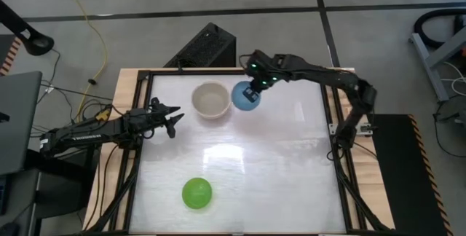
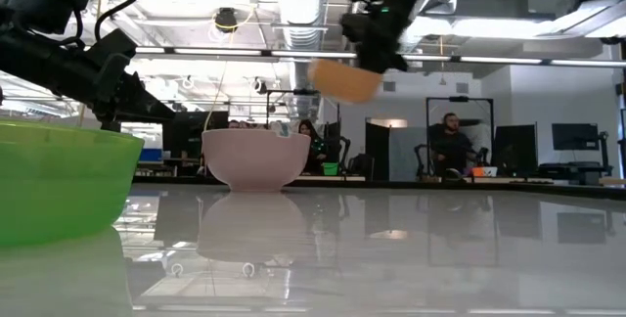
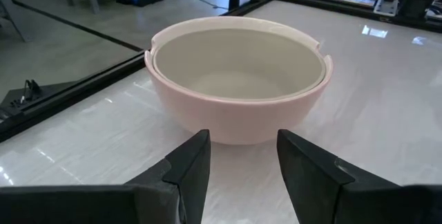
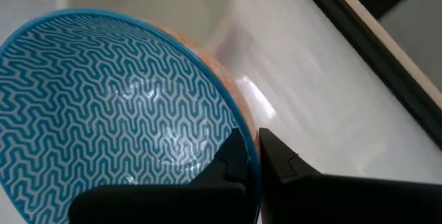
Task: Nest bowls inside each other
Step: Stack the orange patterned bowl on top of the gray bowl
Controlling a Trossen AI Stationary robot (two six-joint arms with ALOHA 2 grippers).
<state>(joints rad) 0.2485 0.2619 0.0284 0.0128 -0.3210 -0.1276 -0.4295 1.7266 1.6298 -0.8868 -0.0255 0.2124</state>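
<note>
A pale pink-cream bowl (image 1: 211, 99) stands on its base at the table's far middle, with a grey-beige bowl (image 3: 238, 72) seated inside it. Just to its right a light blue bowl (image 1: 244, 97) with a zigzag pattern inside (image 4: 117, 113) and an orange-tan outside (image 2: 347, 80) hangs in the air. My right gripper (image 1: 256, 89) is shut on it. A bright green bowl (image 1: 196, 193) sits on the table near the front edge. My left gripper (image 1: 172, 118) waits open left of the pink-cream bowl, its fingers (image 3: 190, 169) short of the bowl's wall. My right gripper pinches the blue bowl's rim (image 4: 235, 117), one finger inside the bowl and one outside its wall. The fingers slant down from the table's far right side. The bowl is lifted clear of the table, slightly tilted, higher than the pink-cream bowl's rim.
A raised dark frame (image 1: 331, 112) borders the white tabletop. Bare tabletop lies between the far bowls and the green bowl. Beyond the far edge there are desks, monitors and people (image 2: 450, 141) in the room.
</note>
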